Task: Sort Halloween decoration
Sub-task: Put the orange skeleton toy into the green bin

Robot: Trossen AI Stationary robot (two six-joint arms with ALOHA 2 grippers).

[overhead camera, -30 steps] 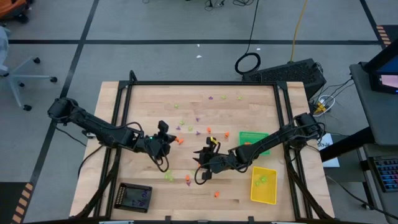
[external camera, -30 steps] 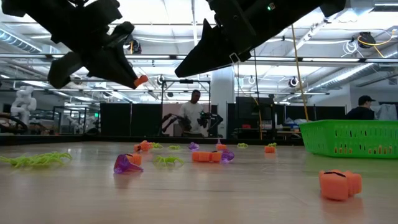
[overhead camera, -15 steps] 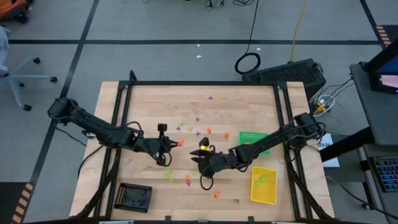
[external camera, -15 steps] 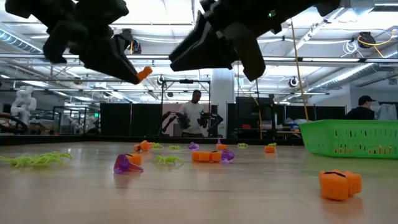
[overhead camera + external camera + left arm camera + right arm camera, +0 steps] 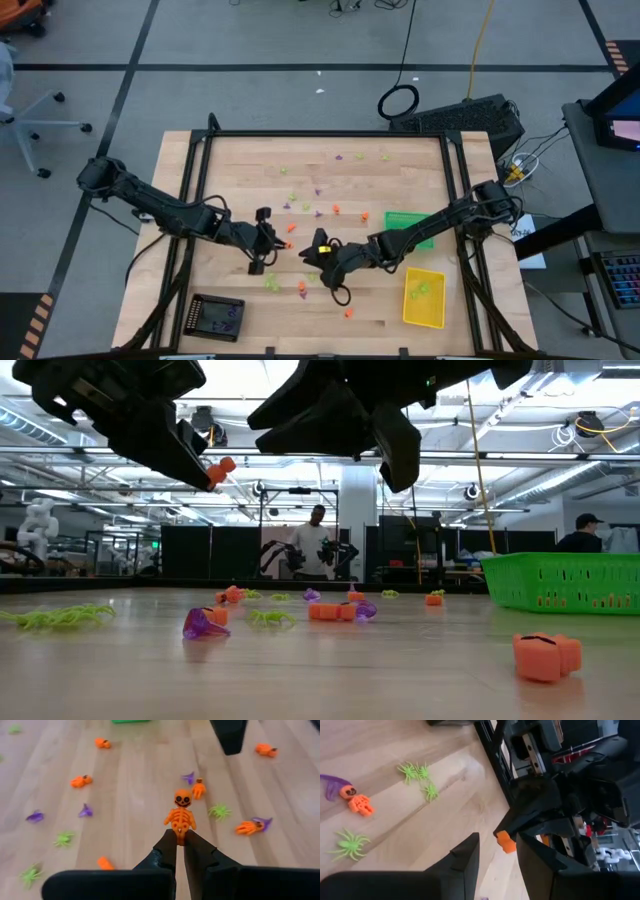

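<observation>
Overhead, the left gripper (image 5: 278,243) and right gripper (image 5: 313,250) sit close together, tips facing, above the middle of the wooden table (image 5: 230,160); the left one pinches an orange skeleton (image 5: 289,244) clear of the boards. Loose Halloween decoration pieces (image 5: 318,192) in orange, purple and lime lie scattered over the middle and far half of the table. A green tray (image 5: 408,226) sits under the right arm, a yellow tray (image 5: 423,296) at the near right edge, a black tray (image 5: 217,316) at the near left. Low view: both grippers hang well above the surface, the orange figure (image 5: 220,468) at the left one's tip (image 5: 205,465); trinkets lie along the boards, an orange one (image 5: 545,656) nearest the camera, the green tray (image 5: 565,582) at right. People stand in the room behind. Left wrist view: fingers (image 5: 167,851) narrow, clamped on the legs of the skeleton (image 5: 181,814), which stands upright beyond them. Right wrist view: fingers (image 5: 465,857) apart, nothing between them; beyond, the left gripper with its orange piece (image 5: 505,840), and green spiders (image 5: 417,772) on the wood.
</observation>
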